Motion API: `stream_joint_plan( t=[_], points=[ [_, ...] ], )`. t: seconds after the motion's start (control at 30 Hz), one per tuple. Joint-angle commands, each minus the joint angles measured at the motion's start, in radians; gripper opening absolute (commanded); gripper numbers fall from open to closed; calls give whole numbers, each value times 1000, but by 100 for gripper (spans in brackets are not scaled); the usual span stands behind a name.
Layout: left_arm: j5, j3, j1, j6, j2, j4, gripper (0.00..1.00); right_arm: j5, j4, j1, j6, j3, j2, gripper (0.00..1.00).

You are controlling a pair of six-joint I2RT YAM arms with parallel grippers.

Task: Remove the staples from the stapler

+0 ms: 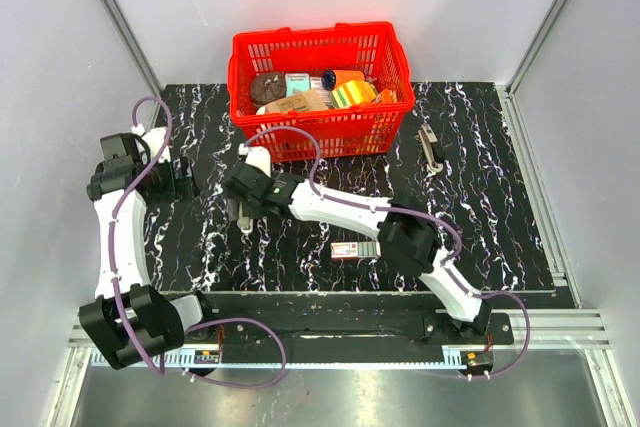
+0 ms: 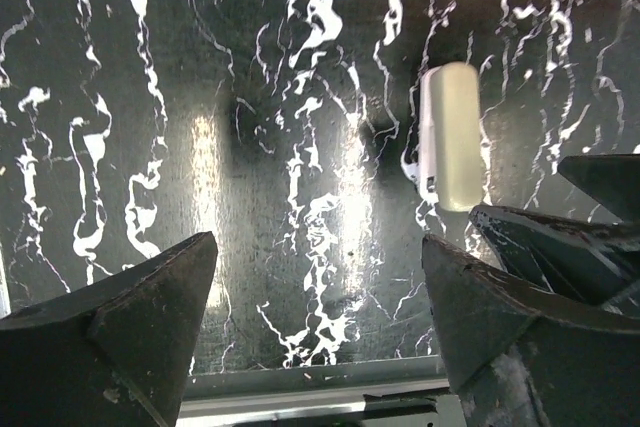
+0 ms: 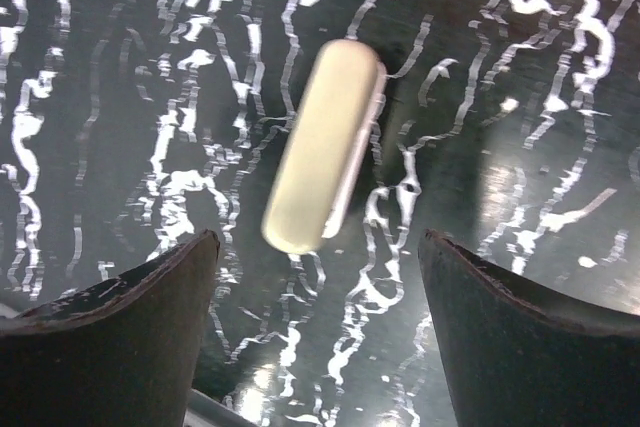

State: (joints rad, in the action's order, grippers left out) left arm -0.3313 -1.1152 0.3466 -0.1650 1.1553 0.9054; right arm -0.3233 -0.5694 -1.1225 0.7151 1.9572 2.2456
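Simply mixed packages (image 1: 310,93) in red basket (image 1: 320,135)

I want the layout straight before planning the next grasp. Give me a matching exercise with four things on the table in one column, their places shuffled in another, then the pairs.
Things
1. red plastic mesh basket
2. slim dark stapler with a silvery strip
3. small flat red-and-white box
4. pale cream oblong object

Places
A. just ahead of the open right tool
B. far centre of the black marble-pattern table
C. right of the basket, lying alone
D. near edge, beside the right arm's elbow

Pairs: 1-B, 2-C, 3-D, 4-A
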Motion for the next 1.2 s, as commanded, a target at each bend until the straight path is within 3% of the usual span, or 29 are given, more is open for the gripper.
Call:
stream_joint_plan(
  t=[0.0,0.33,0.6,0.87,1.07,1.17],
  points=[
    [61,51,17,-16,-6,-62,87,15,-27,-33,43,130,66,86],
    [67,32,20,-2,-9,-59,84,-49,-164,-34,40,325,238,77],
    [74,54,20,-14,-11,-68,82,-92,-158,-33,26,345,255,61],
    [83,107,20,-47,-14,-99,82,-82,-156,-33,4,356,256,58],
    [81,117,20,-60,-14,-103,82,-65,-156,-33,1,359,263,40],
    [71,124,20,-71,-17,-103,84,-62,-158,-33,-3,365,263,22]
  ],
)
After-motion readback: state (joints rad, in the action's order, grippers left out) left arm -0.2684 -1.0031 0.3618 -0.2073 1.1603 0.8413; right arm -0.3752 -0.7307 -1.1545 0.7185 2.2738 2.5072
